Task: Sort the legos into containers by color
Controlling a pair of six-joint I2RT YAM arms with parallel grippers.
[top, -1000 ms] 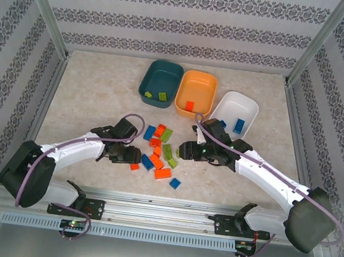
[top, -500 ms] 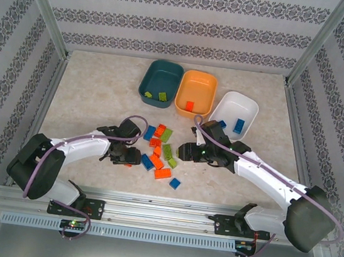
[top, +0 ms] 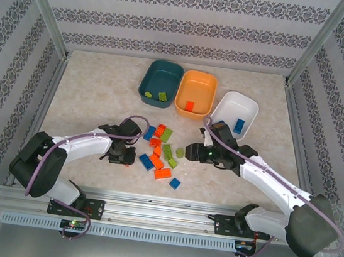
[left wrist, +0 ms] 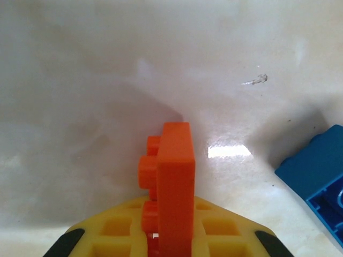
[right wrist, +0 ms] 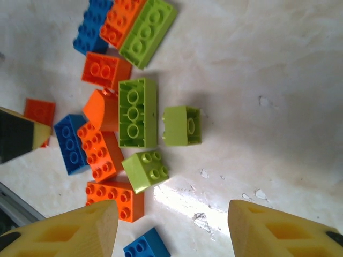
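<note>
The left fingers (left wrist: 118, 230) are closed on an orange brick (left wrist: 174, 176). The brick stands on its narrow edge between the two yellow pads, with its studs pointing to one side, and its far end reaches out over the pale desk (left wrist: 161, 64). I cannot tell if it touches the desk. Near it, on the right in the left wrist view, lies a blue brick (left wrist: 316, 171) which the fingers do not touch.

The right fingers (right wrist: 64, 230) are open. The two yellow tips stand well apart and there is nothing between them. Beyond them, loose on the desk, lie a long green brick (right wrist: 138, 112) and a short green brick (right wrist: 182, 126) just beside it, with orange and blue bricks around.

The orange tray (top: 200, 84) lies toward the far side of the desk and holds one orange brick. The dark teal tray (top: 156, 79) is just beside it on the left and holds two green bricks (top: 161, 96). The white tray (top: 235, 105) is just beside it on the right and holds a blue brick (top: 239, 125). The pile of loose bricks (top: 161, 152) lies on the near side of the orange tray, toward the arm bases. The left fingers are at the left of this pile and the right fingers at its right, both on the near side of the orange tray.
</note>
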